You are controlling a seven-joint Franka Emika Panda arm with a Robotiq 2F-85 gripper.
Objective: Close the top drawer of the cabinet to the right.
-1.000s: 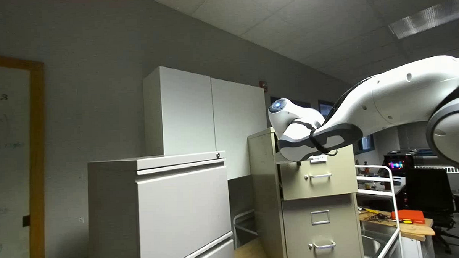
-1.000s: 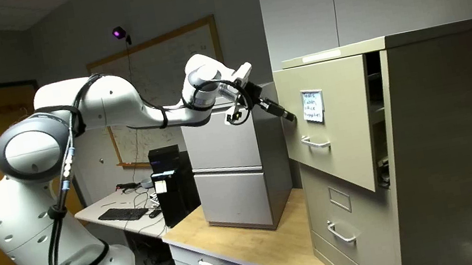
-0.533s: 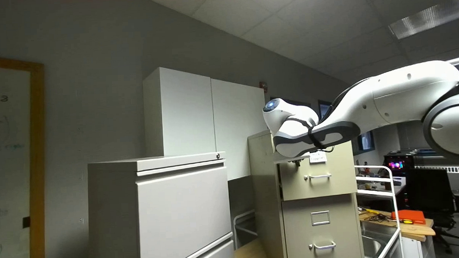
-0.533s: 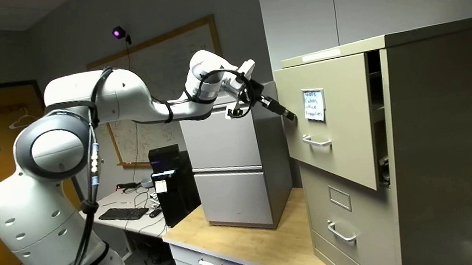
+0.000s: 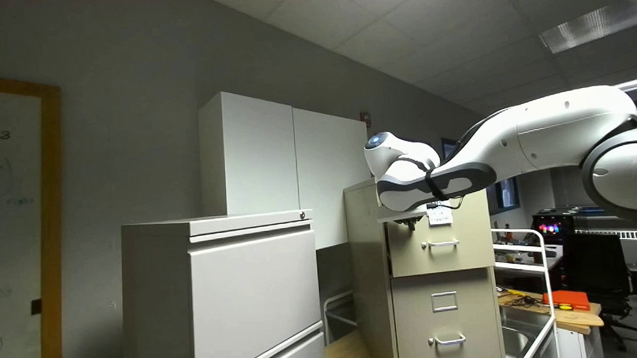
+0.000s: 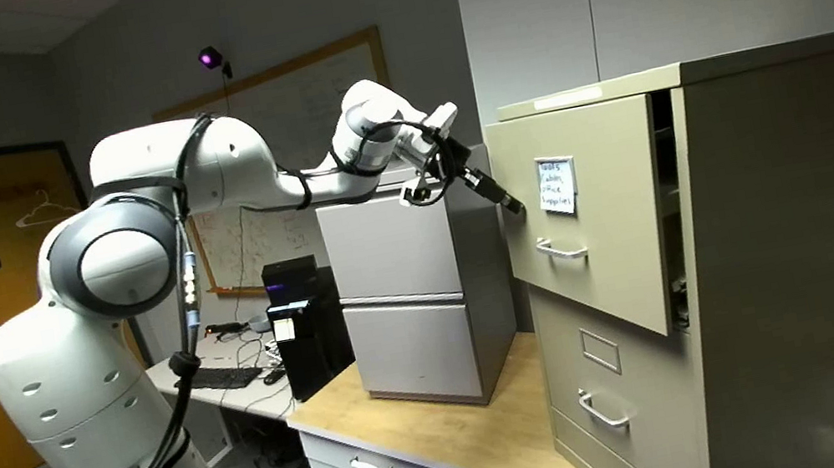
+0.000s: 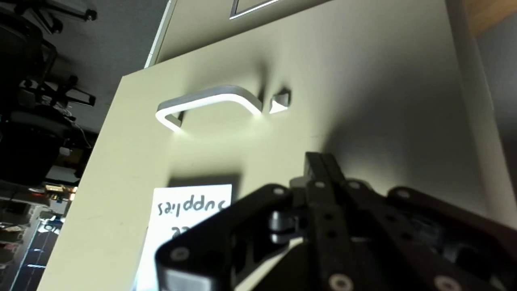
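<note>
The beige cabinet [image 6: 800, 246] [image 5: 365, 262] stands in both exterior views. Its top drawer [image 6: 623, 250] is partly pulled out; a dark gap shows between its front and the cabinet frame in an exterior view. The drawer front [image 5: 472, 248] has a silver handle, a small lock and a paper label. My gripper [image 6: 516, 206] is shut and empty, its tips at the drawer front near the side edge, beside the label, seemingly touching. In the wrist view, the shut fingertips [image 7: 321, 157] point at the drawer front [image 7: 258, 157], apart from the handle [image 7: 210, 97].
A grey two-drawer cabinet [image 6: 395, 254] stands beside the beige cabinet on a wooden counter [image 6: 451, 440]. A white wall cupboard [image 5: 331, 173] hangs behind. A lower drawer with handle [image 6: 603, 410] lies below the top drawer. A white rail [image 5: 544, 277] stands at the cabinet's side.
The arm has moved forward towards the cabinet. The top drawer has shifted slightly inward, with the gripper tips staying at its front. The gripper stays shut.
</note>
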